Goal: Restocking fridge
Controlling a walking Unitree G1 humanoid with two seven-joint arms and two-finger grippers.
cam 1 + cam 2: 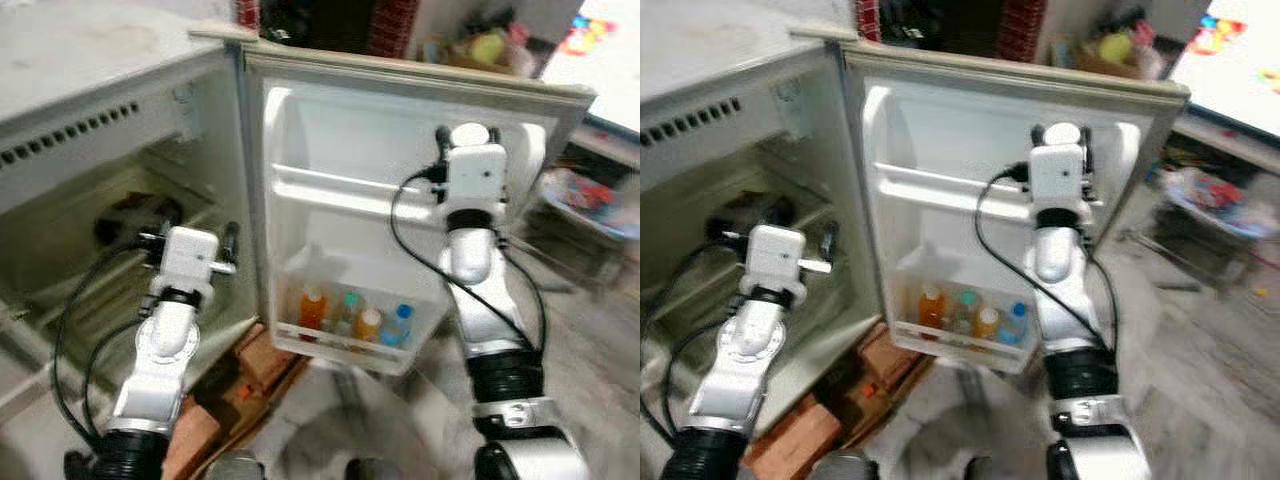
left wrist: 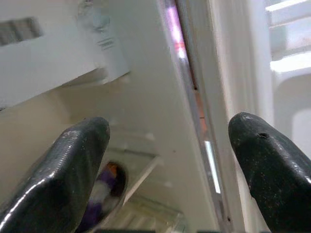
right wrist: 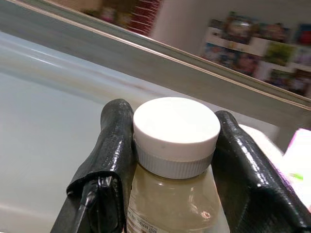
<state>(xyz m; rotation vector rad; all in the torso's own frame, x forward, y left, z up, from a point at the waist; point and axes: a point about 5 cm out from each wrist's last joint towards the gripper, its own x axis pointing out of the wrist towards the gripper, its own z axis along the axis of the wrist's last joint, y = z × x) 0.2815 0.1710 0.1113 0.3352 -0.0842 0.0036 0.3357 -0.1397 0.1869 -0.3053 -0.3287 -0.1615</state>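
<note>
While the right gripper (image 3: 170, 160) is clamped on the bottle (image 3: 172, 194) just below its cap, the step in hand appears to be placing that bottle in the fridge door (image 1: 400, 120). To do it well, keep the bottle upright and the grip firm at the neck, bring it over a free space on a door shelf (image 1: 335, 188), then lower it straight down until it is seated before parting the fingers. Avoid the bottles already standing in the lower door bin (image 1: 345, 345) at centre frame — orange, teal and blue-capped ones stand close together there.

The held bottle sits in the upper right of the left eye view, in front of the upper part of the door. It has a white ribbed screw cap (image 3: 176, 131) and a clear body holding a pale yellowish liquid; a label edge shows low on it.

The left gripper (image 2: 170, 165) is spread apart and empty, aimed into the fridge compartment (image 1: 90, 230) at lower left.
</note>
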